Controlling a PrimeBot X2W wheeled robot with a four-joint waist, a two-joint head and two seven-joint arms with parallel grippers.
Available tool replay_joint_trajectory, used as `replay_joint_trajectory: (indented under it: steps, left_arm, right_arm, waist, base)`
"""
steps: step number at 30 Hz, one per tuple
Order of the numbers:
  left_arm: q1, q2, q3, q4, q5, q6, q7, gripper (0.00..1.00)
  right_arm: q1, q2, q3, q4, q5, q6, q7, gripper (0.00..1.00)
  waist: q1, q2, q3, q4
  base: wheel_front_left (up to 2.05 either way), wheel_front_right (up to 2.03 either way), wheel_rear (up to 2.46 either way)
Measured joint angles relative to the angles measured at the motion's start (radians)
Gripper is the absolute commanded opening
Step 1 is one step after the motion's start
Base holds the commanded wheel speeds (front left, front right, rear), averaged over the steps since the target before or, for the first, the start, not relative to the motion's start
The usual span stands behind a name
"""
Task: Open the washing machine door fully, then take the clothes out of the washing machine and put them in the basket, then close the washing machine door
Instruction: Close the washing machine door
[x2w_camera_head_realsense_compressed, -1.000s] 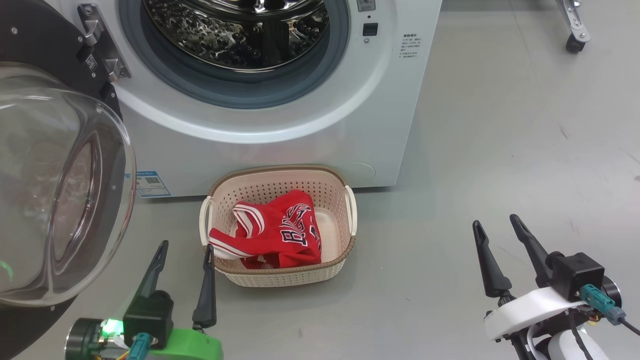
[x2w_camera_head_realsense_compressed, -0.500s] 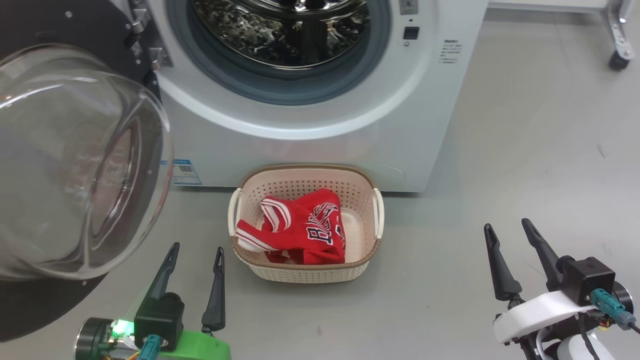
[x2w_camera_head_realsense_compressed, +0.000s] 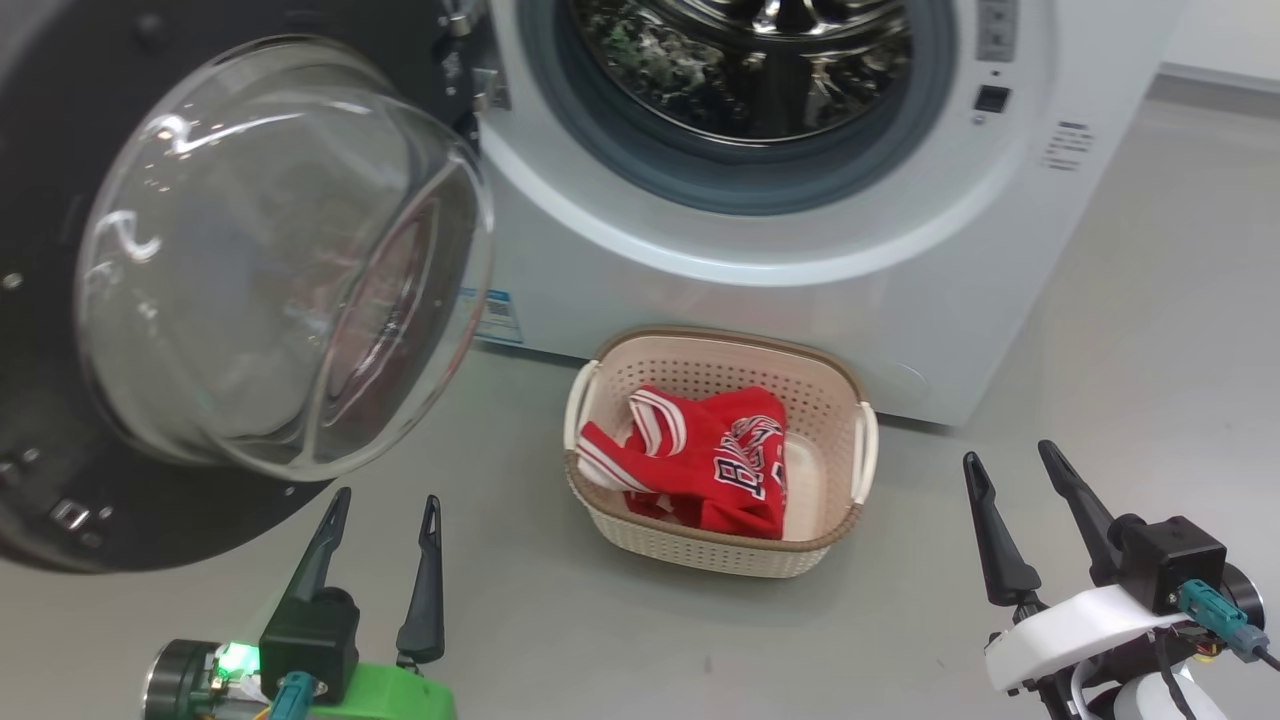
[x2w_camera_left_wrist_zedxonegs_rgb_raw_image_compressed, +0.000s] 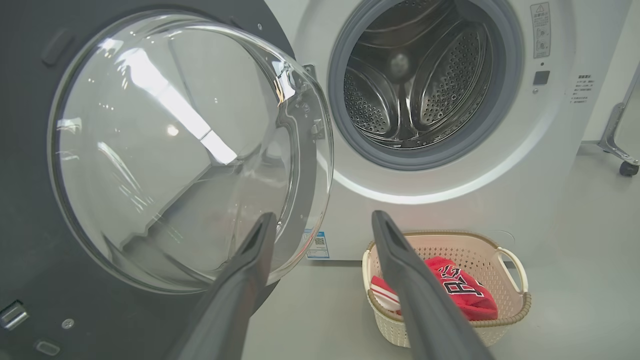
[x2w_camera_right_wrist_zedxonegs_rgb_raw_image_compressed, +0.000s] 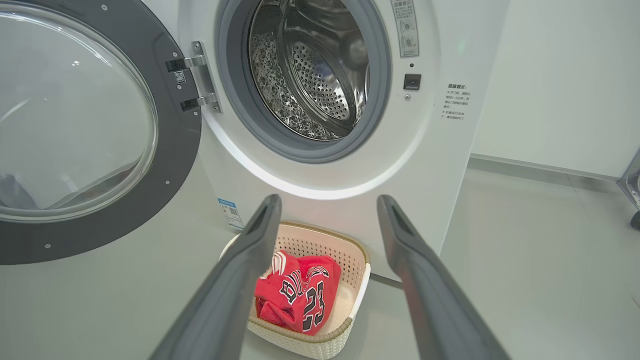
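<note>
As left claw and right claw gape empty, the washing machine door seems stiff, heavy: push its black rim.

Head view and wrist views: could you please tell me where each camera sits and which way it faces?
Head view: on the head, looking forward and down at the washing machine, open door and basket; left pincer and right pincer show, open.
Left wrist view: on the left wrist, facing the door's glass and the drum; own fingers show.
Right wrist view: on the right wrist, facing the drum; own fingers show.
Both wrist views share the clothes in the basket.
</note>
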Motion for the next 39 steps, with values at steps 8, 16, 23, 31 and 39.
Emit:
replay_joint_trajectory:
  steps: [8,16,23,31,39]
  left_arm:
    - [0.001,0.000,-0.007,0.002,0.000,0.000,0.000,1.00]
    - [0.006,0.000,-0.013,0.004,-0.009,0.000,-0.001,1.00]
    - [0.021,0.001,0.028,-0.003,-0.019,0.000,-0.018,1.00]
    - [0.030,0.000,0.034,-0.009,-0.029,0.000,-0.026,1.00]
    - [0.032,0.000,0.032,-0.011,-0.033,0.000,-0.030,1.00]
  right_arm:
    - [0.000,0.000,0.001,-0.015,0.000,0.000,0.003,1.00]
    - [0.012,0.001,0.013,-0.020,0.000,0.000,0.012,1.00]
    - [0.008,0.005,0.042,-0.026,-0.002,0.009,0.022,1.00]
    - [-0.001,0.005,0.044,-0.024,-0.002,0.016,0.030,1.00]
    - [-0.002,0.005,0.047,-0.019,-0.002,0.016,0.037,1.00]
  waist:
    - [0.0000,0.0000,-0.003,0.096]
    - [0.0000,0.0000,-0.002,0.196]
    - [0.0000,0.0000,0.006,0.262]
    - [0.0000,0.0000,0.014,0.269]
    - [0.0000,0.0000,0.013,0.269]
  base:
    - [0.00,0.00,0.00]
    - [0.00,0.00,0.00]
    - [0.00,0.00,0.00]
    - [0.00,0.00,0.00]
    - [0.00,0.00,0.00]
